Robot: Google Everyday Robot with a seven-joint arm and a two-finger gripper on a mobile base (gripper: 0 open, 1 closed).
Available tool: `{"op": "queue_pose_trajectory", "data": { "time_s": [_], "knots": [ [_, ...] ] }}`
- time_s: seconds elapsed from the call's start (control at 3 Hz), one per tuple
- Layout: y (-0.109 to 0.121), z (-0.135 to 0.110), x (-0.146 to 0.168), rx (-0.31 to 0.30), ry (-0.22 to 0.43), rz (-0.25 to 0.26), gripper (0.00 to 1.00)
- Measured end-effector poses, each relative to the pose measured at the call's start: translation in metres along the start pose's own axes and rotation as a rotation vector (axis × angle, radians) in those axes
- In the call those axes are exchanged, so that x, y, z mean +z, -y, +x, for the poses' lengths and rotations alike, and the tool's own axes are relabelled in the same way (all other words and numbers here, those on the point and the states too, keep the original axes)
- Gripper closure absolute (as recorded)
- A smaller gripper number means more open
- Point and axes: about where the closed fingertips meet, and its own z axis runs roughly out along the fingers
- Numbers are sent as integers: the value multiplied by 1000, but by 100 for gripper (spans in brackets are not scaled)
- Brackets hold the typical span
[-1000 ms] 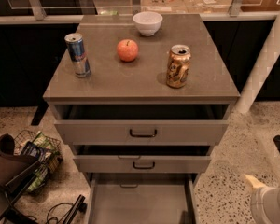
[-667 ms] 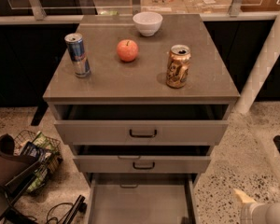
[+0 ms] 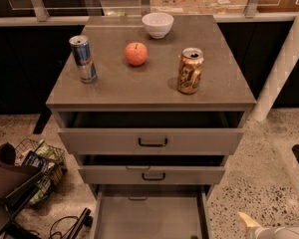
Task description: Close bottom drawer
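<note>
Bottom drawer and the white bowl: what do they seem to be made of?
The bottom drawer looks like matt grey painted metal or laminate, flat and even with no grain. The white bowl looks like glazed ceramic, perhaps plastic, from its smooth sheen. The gripper sits at the lower right, apart from the drawer.

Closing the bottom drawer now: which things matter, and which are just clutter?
Job: bottom drawer, pulled out; gripper, low to its right.
Lying about: blue can, apple, gold can, white bowl, wire basket.
</note>
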Motion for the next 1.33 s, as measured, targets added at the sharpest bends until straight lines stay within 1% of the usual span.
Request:
{"op": "queue_pose_trajectory", "data": {
  "time_s": [0.33,0.67,1.0,1.33],
  "knots": [
    [4,-3,10,4,21,19,0],
    [4,-3,37,15,47,30,0],
    [5,3,80,13,70,27,0],
    [10,9,115,-15,75,13,0]
  ]
}}
